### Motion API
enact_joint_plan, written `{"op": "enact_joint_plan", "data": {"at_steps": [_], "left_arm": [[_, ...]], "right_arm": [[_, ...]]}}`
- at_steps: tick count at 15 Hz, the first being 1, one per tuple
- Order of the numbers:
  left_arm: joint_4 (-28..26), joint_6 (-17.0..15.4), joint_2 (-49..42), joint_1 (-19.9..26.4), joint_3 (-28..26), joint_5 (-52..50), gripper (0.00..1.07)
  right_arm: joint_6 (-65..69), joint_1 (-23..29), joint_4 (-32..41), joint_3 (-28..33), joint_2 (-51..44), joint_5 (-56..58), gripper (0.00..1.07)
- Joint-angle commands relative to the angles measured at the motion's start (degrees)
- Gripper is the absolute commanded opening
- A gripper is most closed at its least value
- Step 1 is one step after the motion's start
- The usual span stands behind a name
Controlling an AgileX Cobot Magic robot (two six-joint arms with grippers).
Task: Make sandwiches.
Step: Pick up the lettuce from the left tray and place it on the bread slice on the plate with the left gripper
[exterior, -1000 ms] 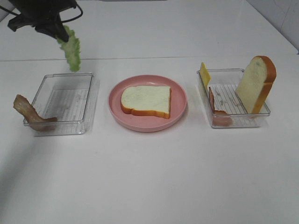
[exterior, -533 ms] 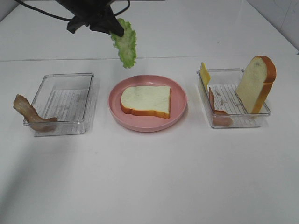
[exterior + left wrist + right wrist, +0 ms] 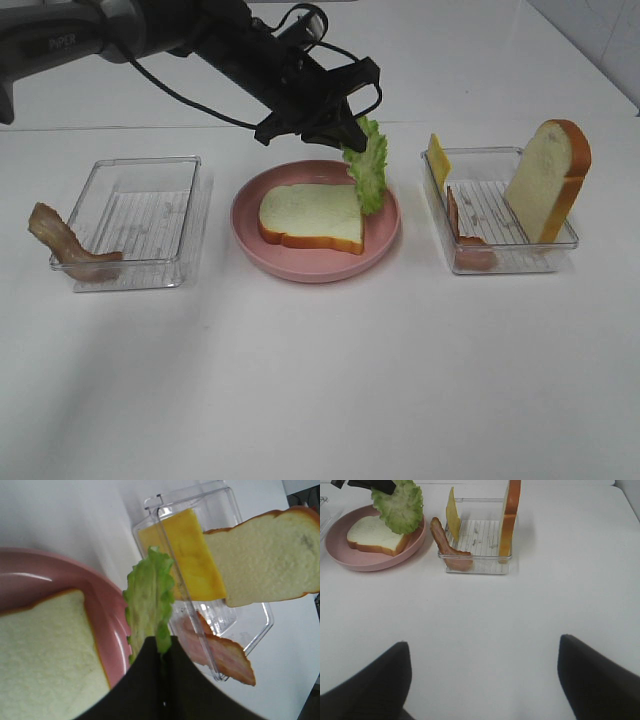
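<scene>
My left gripper [image 3: 347,135] is shut on a green ruffled lettuce leaf [image 3: 368,166] that hangs over the far right rim of the pink plate [image 3: 250,235]. One bread slice [image 3: 312,216] lies flat on the plate. The lettuce [image 3: 150,600] shows in the left wrist view pinched between the black fingers, and also in the right wrist view [image 3: 397,505]. In the right tray [image 3: 545,262] stand a second bread slice [image 3: 548,178], a yellow cheese slice [image 3: 438,161] and a bacon strip [image 3: 462,238]. My right gripper [image 3: 480,680] is open and empty over bare table.
A clear left tray [image 3: 150,262] holds a bacon strip [image 3: 62,244] draped over its left wall. The black left arm [image 3: 150,30] and its cable reach in from the upper left above the plate.
My left gripper has carried the lettuce rightward from above the left tray to the plate's far right side, and lowered it.
</scene>
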Motion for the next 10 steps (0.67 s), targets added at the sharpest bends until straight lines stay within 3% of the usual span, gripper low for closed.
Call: {"op": "enact_joint_plan", "data": {"at_steps": [1,4,6,7,8,9,10], "left_arm": [[3.7,-2.1,0.5,0.5,-0.2,2.1,0.0],[11.5,-7.3,0.5,0.6,-0.2,4.5,0.0],[14.3,-8.4,0.5,0.6,-0.2,5.2,0.03],[15.5,-8.6,0.5,0.6,-0.2,5.6,0.13],[16.8,-8.6,0.2,0.8,-0.2,6.3,0.48],[17.3,-8.5,-0.5,0.9,-0.2,6.8,0.65],[17.3,-8.5,-0.5,0.9,-0.2,6.8,0.65]], "right_arm": [[-0.3,-0.4,0.3,0.1,-0.7,-0.5,0.76],[-0.3,-0.4,0.3,0.1,-0.7,-0.5,0.76],[-0.3,-0.4,0.3,0.1,-0.7,-0.5,0.76],[-0.3,-0.4,0.3,0.1,-0.7,-0.5,0.76],[-0.3,-0.4,0.3,0.1,-0.7,-0.5,0.76],[-0.3,-0.4,0.3,0.1,-0.7,-0.5,0.76],[-0.3,-0.4,0.3,0.1,-0.7,-0.5,0.76]]}}
